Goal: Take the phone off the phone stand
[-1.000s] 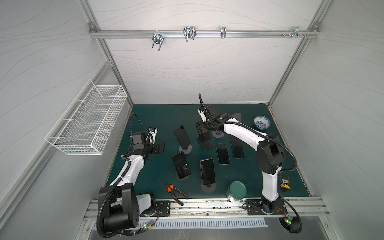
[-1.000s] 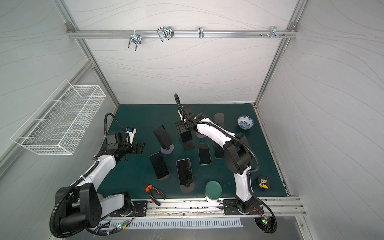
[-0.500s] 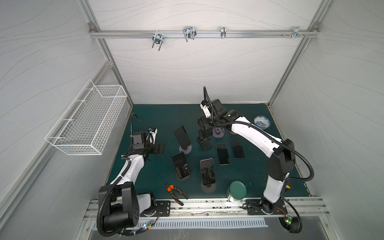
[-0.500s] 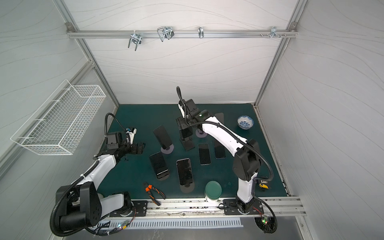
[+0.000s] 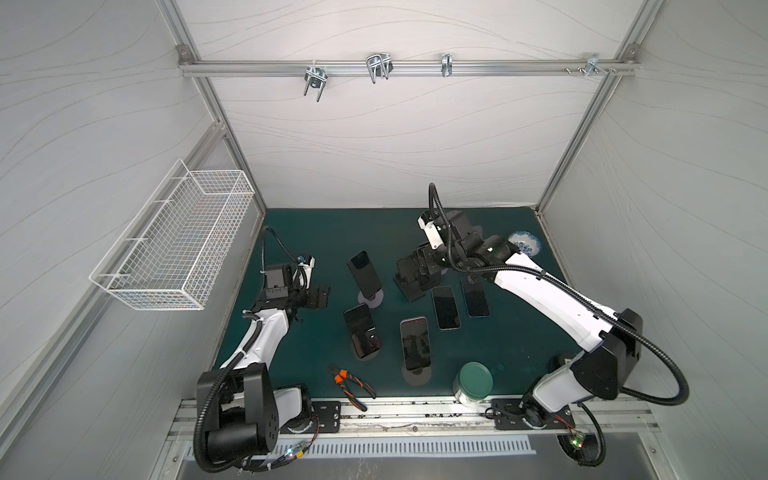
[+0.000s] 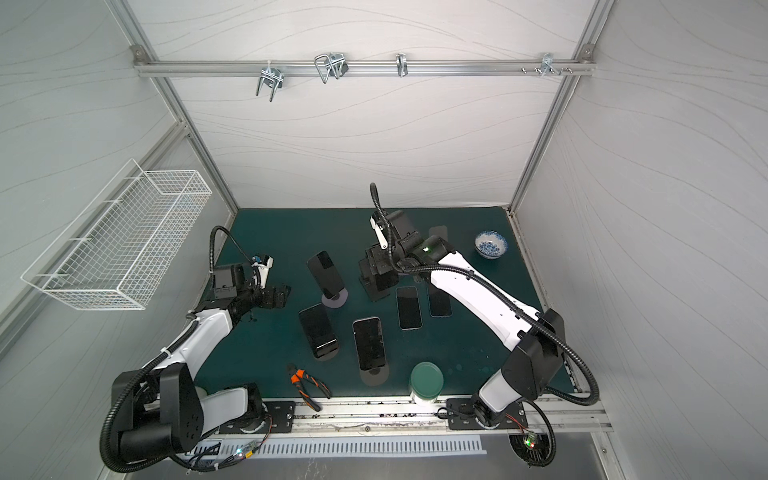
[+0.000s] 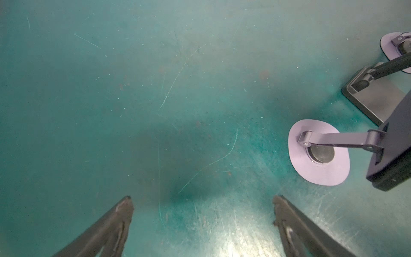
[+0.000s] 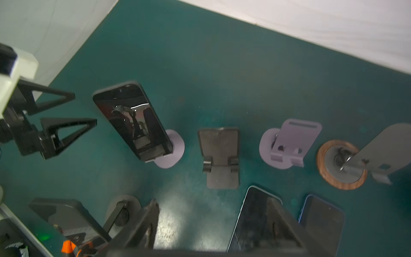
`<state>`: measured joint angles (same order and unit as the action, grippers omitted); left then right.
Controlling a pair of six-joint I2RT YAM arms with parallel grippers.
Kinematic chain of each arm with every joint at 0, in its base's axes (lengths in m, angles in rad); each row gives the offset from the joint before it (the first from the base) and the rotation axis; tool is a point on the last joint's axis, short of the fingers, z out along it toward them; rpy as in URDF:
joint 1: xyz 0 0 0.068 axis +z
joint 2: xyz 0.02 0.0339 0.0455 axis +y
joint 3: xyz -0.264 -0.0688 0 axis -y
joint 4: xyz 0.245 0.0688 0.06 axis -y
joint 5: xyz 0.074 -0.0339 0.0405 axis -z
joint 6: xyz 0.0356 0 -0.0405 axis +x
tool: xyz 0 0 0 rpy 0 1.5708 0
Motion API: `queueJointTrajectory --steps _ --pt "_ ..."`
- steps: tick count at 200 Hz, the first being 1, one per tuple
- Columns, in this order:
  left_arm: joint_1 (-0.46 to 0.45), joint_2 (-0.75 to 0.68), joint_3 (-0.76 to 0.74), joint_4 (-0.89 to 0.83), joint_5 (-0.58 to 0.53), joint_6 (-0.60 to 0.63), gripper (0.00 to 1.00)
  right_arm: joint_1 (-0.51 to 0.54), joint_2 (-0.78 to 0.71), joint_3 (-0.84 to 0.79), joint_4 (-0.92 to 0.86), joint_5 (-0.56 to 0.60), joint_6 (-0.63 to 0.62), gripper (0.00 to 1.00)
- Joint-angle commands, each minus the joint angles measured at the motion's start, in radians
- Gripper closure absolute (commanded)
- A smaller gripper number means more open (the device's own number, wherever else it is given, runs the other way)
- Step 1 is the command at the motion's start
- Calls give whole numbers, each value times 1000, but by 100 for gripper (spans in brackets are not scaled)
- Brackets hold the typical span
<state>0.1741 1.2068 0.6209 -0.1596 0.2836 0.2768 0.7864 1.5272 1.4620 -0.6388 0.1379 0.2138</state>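
We see the phone (image 5: 365,272) leaning on its lilac phone stand (image 5: 371,300) on the desk (image 5: 332,232), long axis tilted up and back. It sits between the arms; our right gripper (image 8: 215,213) hangs spread and empty near it (the left gripper (image 7: 201,198) likewise, over bare desk).
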Motion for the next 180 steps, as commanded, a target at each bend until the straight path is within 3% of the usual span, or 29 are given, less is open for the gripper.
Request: queueJointTrajectory --steps 1,103,180 --pt "-2 -4 31 17 -9 10 0 18 -57 -36 25 -8 41 40" --pt "-1 -6 29 18 -6 6 0 56 -89 -248 211 19 127 43" --pt "-1 -9 30 15 -6 12 0 109 -35 -299 220 16 186 44"
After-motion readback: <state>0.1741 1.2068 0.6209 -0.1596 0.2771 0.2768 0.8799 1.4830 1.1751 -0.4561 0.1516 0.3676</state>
